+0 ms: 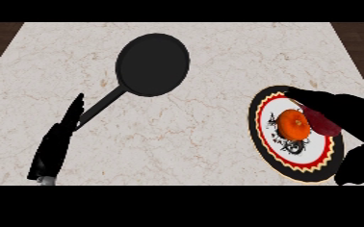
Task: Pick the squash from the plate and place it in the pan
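On the marble counter [213, 149], head view, largest to smallest; counter fills the frame, pale with thin brown veining; dark wood shows past its far corners. Black pan [153, 65] sits left of centre toward the far side, round and dark inside; its handle runs down-left toward the near-left corner. Plate [274, 146] lies at the right, black outer band, red ring, white centre with a dark pattern. Right hand [334, 108] is over the plate's right side, fingers arched across the top rim and beside the squash; whether they actually clasp it, cannot tell. Left hand [60, 139] is at lower left, fingers straight and released, lying just beside the pan handle's end. Squash [293, 124], orange and round, is on the plate's centre, well apart from the pan.
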You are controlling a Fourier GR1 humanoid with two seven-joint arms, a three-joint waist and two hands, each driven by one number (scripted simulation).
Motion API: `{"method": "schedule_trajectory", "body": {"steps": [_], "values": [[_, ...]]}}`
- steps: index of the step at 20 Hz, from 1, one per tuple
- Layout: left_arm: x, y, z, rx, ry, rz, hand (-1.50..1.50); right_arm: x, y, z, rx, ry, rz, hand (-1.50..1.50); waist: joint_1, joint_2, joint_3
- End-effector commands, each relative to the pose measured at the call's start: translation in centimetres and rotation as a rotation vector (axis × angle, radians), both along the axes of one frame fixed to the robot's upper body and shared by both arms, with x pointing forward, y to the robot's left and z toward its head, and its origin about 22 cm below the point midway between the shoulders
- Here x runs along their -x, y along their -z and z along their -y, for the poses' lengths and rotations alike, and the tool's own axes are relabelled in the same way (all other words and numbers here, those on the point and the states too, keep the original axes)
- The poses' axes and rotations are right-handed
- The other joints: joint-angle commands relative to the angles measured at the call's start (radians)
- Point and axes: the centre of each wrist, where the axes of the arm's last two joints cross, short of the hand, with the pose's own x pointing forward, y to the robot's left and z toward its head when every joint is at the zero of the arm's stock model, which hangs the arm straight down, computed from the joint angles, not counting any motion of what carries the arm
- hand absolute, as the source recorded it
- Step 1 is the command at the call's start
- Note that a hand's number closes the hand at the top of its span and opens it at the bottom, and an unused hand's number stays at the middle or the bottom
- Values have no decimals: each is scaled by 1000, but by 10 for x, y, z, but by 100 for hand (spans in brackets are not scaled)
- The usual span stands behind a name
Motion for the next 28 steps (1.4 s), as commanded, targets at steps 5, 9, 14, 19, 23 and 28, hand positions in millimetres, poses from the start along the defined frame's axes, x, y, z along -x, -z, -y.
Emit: {"method": "schedule_trajectory", "body": {"steps": [5, 9, 14, 19, 23, 28], "values": [[0, 1, 12, 10, -7, 13, 0, 17, 40, -7, 100, 37, -28, -150, -4, 0, 1], [-5, -14, -1, -2, -4, 5, 0, -5, 25, -2, 109, 61, -20, -150, -1, 1, 0], [2, -19, -13, 3, -9, 2, 0, 10, 41, -13, 123, 56, -40, -150, -3, 0, 0], [13, -1, -22, 21, 3, -3, 0, -7, 55, 0, 133, 66, -49, -150, 1, 0, 0], [-10, -2, -8, 6, -6, 4, 0, -13, 70, 11, 157, 45, -49, -150, -1, 1, 0], [-8, 7, 1, -20, -6, 11, 0, -16, 72, -17, 144, 78, -44, -150, -2, 1, 0]]}}
